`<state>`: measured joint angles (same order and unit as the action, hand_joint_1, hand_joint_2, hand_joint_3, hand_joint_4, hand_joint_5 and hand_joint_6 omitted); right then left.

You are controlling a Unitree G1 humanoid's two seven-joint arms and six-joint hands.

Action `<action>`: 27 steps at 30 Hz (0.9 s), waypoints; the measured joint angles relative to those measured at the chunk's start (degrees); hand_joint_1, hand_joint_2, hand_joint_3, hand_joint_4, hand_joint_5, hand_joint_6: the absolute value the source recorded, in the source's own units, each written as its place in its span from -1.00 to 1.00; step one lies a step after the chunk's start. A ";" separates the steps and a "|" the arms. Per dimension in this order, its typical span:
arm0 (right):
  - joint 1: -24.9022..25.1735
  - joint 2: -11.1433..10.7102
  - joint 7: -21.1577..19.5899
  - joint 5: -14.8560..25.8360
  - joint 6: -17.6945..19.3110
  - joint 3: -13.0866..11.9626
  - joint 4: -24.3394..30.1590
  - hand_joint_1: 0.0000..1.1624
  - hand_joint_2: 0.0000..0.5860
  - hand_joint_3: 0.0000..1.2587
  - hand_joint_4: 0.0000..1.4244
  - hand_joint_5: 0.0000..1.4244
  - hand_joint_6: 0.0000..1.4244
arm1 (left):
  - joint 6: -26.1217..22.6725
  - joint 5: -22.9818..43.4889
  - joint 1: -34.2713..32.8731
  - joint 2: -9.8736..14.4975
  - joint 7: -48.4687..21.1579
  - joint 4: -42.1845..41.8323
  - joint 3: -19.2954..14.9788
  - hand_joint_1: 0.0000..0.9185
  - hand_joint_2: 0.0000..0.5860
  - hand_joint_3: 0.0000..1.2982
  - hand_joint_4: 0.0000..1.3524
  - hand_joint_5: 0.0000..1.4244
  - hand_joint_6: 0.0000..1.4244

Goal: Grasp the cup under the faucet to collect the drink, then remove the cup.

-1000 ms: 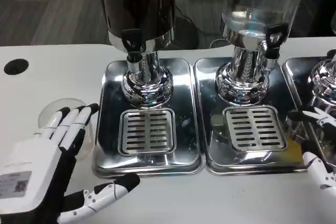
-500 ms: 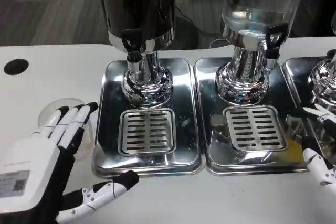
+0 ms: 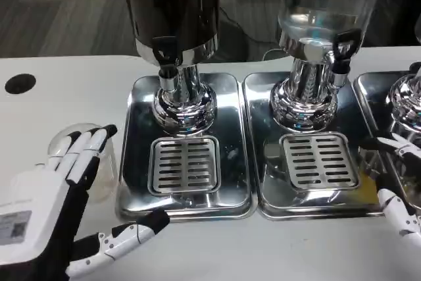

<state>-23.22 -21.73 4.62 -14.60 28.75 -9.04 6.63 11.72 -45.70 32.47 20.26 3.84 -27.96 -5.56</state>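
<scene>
No text, brand, number or sign can be read anywhere on the table. The only printed item is a small white label (image 3: 14, 226) stuck on the back of the left hand (image 3: 39, 218), at the near left of the scene. It carries a dark square patch that looks like a scan code and a few faint grey lines beside and above it, all too blurred and too small to make out. The dark dispenser (image 3: 172, 11) at the far centre and the clear dispenser (image 3: 329, 4) to its right bear no marking that can be read.
</scene>
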 measured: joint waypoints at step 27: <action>-3.28 0.76 -0.01 0.65 1.79 -0.41 0.08 -0.29 0.65 -0.55 -0.82 -0.85 -0.99 | -12.48 0.38 -9.02 -1.46 0.77 4.82 -4.93 -0.91 -0.87 -0.87 -0.95 -0.68 -0.43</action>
<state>-26.50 -20.97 4.61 -13.96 30.54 -9.44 6.71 -0.77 -45.33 23.45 18.80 4.61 -23.14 -10.49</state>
